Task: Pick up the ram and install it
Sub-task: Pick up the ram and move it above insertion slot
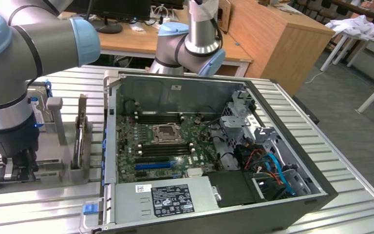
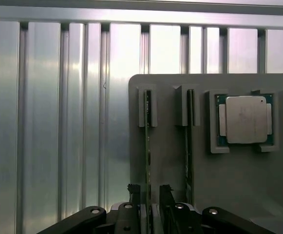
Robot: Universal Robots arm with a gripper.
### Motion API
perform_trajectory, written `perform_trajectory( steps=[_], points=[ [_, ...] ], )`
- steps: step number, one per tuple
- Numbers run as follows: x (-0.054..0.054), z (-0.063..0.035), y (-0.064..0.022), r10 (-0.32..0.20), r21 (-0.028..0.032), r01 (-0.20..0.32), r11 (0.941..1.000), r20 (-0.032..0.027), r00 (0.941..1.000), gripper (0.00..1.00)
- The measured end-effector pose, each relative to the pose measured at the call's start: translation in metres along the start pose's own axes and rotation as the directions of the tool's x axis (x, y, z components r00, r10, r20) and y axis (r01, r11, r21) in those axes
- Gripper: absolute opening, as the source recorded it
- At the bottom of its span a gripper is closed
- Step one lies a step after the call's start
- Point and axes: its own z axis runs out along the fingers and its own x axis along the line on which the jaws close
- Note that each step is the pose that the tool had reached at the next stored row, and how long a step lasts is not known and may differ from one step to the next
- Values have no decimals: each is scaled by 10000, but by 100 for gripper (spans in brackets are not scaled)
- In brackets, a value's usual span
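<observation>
Exterior view, one grey robot arm (image 1: 5, 112) lowered over one grey parts tray (image 1: 57, 170) beside one open computer case (image 1: 206, 156) on slatted metal bench (image 1: 37, 204), wrist view, jaws open astride one thin green ram stick (image 2: 147, 141) standing edgewise in the tray, second ram stick (image 2: 189, 146) beside, one square silver processor chip (image 2: 246, 119)

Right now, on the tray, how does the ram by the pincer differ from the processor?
The ram stands on edge in a slot; the processor lies flat in its pocket. The ram is long and thin; the processor is square and silver-topped. The ram runs between the fingers of the open pincer; the processor sits apart. Both rest on the grey tray.
</observation>
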Motion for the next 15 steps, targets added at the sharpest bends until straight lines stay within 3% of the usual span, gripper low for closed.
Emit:
perform_trajectory(
  steps=[15],
  points=[
    [-12,17,-1,-1,1,1,10000,1,10000,30]
  ],
)
